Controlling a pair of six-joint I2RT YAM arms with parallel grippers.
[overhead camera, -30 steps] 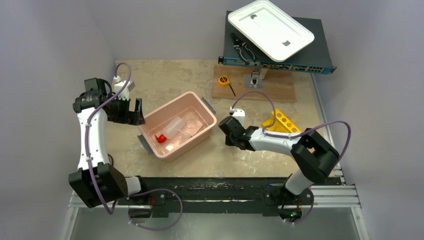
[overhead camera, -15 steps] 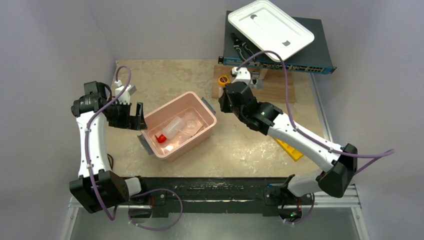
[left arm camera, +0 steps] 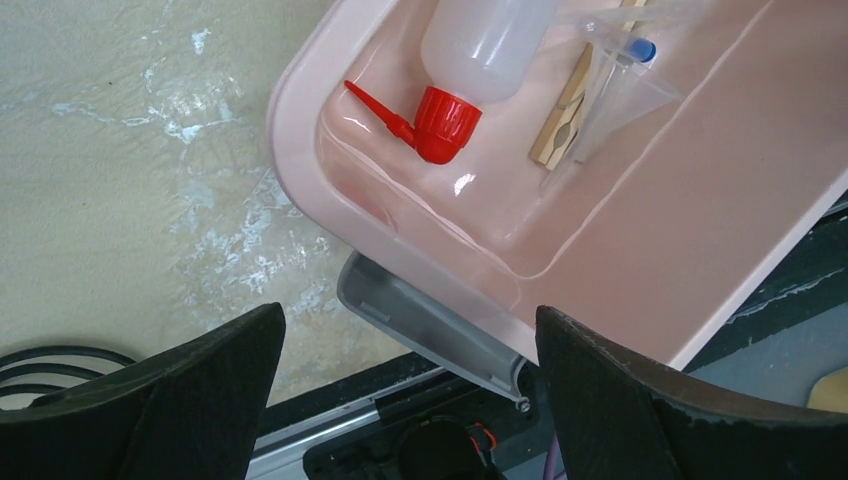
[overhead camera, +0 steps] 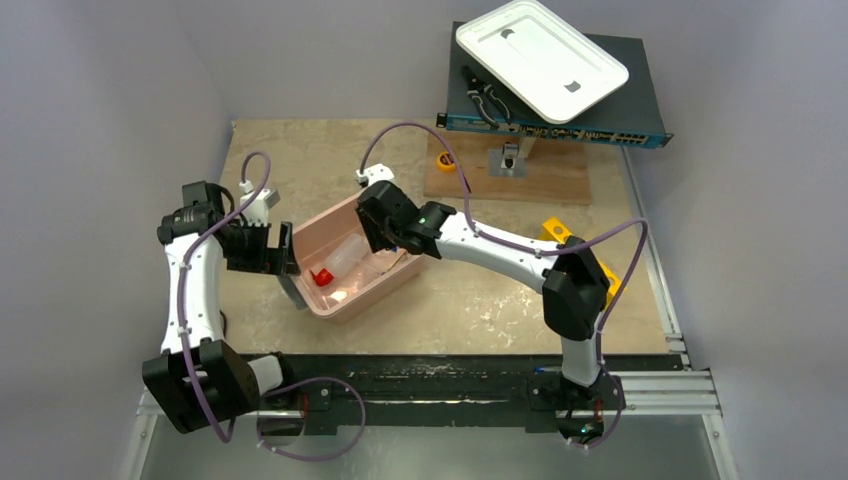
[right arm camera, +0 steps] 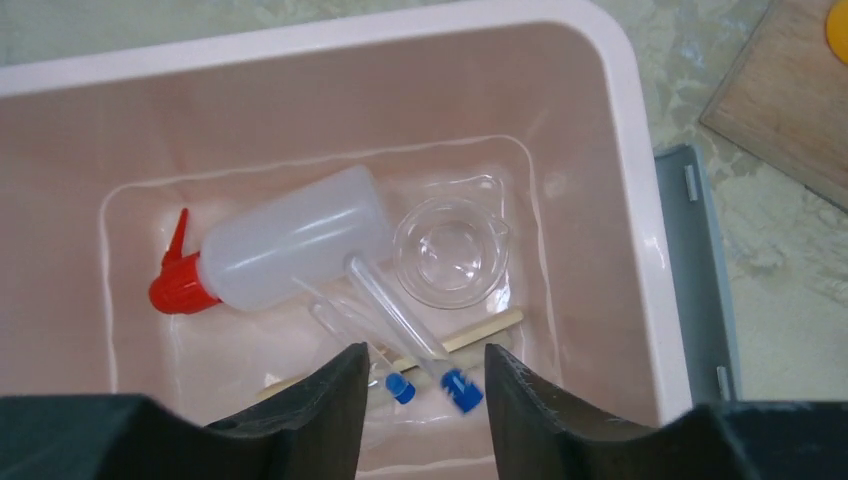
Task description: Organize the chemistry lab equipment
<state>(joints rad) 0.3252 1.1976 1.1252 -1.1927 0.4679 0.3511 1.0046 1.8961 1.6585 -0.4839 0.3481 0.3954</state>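
Note:
A pink bin (overhead camera: 350, 300) sits left of centre on the table. In it lie a translucent squeeze bottle (right arm camera: 290, 240) with a red nozzle (right arm camera: 172, 280), thin clear tubes (right arm camera: 395, 310) with blue tips (right arm camera: 460, 390), a wooden stick (right arm camera: 480, 330) and a small clear dish (right arm camera: 450, 250). My right gripper (right arm camera: 427, 375) hangs over the bin's far end, open, gripping nothing. One blue-tipped tube is blurred between its fingers. My left gripper (left arm camera: 410, 340) stands wide open at the bin's grey handle (left arm camera: 430, 325). The right arm partly hides the yellow rack (overhead camera: 556, 232).
A wooden board (overhead camera: 540, 175) at the back carries a yellow tape measure (overhead camera: 446, 160). Behind it a dark box (overhead camera: 620, 120) holds black-handled pliers (overhead camera: 485, 100) and a tilted white tray (overhead camera: 540, 55). Black rails run along the near table edge.
My right arm swung from beside the yellow rack, past the board, to above the pink bin, and its jaws opened. My left gripper edged closer to the bin's left end.

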